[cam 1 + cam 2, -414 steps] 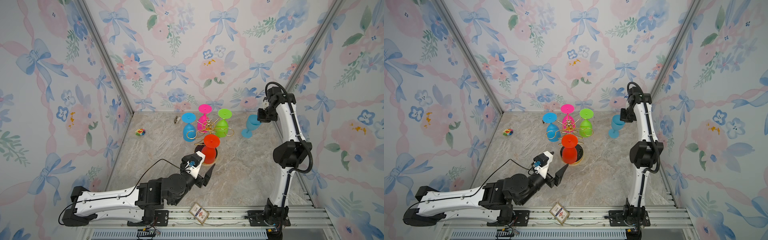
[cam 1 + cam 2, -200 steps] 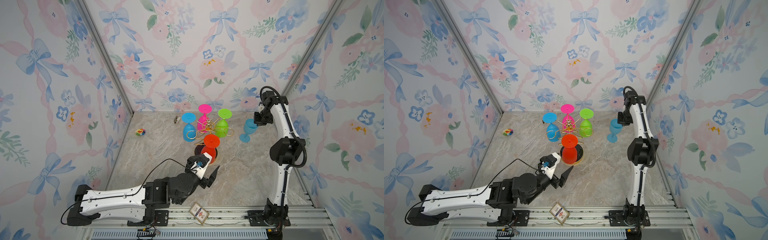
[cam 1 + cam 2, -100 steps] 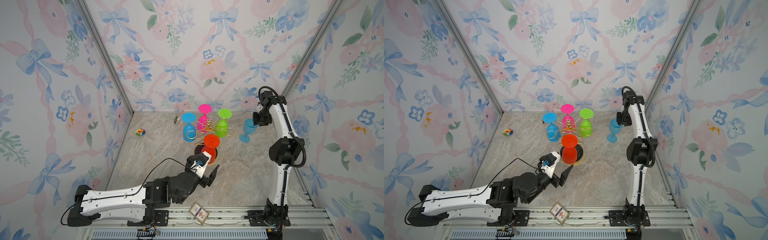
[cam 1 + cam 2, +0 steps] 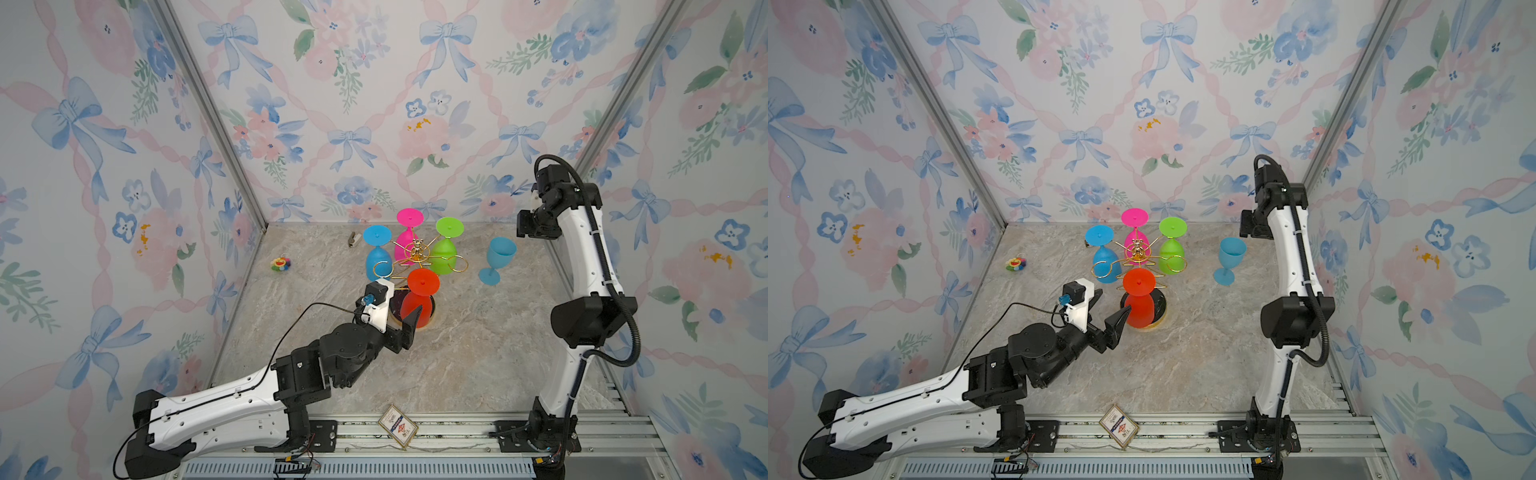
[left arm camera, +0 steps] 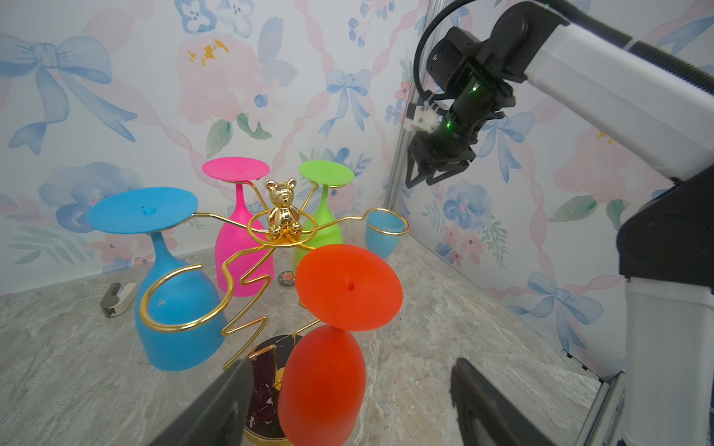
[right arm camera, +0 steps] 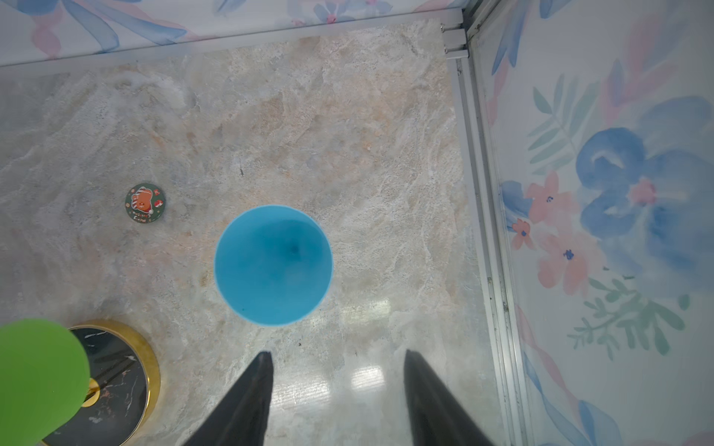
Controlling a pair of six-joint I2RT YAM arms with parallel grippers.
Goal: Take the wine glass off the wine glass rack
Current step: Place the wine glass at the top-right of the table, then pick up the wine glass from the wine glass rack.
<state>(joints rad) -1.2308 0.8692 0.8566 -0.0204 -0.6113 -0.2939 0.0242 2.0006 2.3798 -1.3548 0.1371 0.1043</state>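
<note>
the orange-red plastic-looking wine glass [image 5: 322, 386] hangs bowl-down from the gold wire wine glass rack [image 5: 281, 210] — likely light, stiff, slick — its bowl, the best hold, between the left gripper's [image 5: 349, 367] spread, empty jaws.

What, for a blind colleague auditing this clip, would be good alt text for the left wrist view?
The open left gripper flanks the bowl of a red wine glass hanging upside down from the gold wine glass rack. A blue glass, a pink glass and a green glass hang behind it; the right gripper hovers open beyond them.
</note>
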